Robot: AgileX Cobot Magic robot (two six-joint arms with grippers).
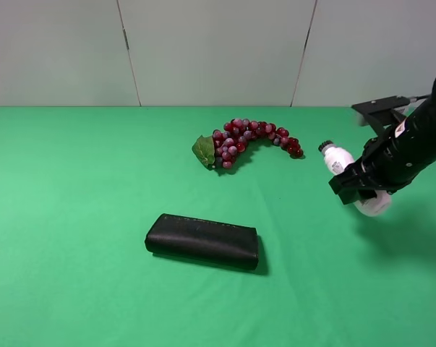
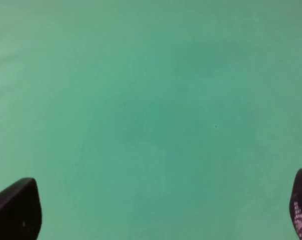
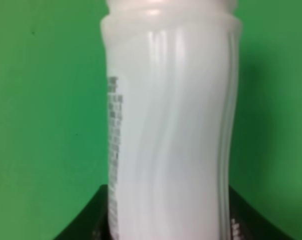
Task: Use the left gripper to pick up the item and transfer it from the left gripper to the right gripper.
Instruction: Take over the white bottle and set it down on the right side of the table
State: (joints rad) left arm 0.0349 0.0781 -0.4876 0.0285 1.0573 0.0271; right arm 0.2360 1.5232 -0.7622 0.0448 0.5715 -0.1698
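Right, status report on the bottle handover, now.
Right gripper shut on the white bottle, held off the green table. Left gripper open, empty, out of the high view. Grapes and black case lie clear.

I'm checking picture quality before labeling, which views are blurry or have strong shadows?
Exterior high: sharp, evenly lit, soft shadows beside the black case and grapes. Left wrist: soft, featureless green, only the left claw's fingertips at the edges. Right wrist: the bottle fills the frame, slightly blurred, label print unreadable.

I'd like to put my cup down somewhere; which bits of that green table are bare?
Bare: the wide left side of the green table and the front strip below the black case. Crowded: the right, where the right gripper holds the bottle beside the grapes.
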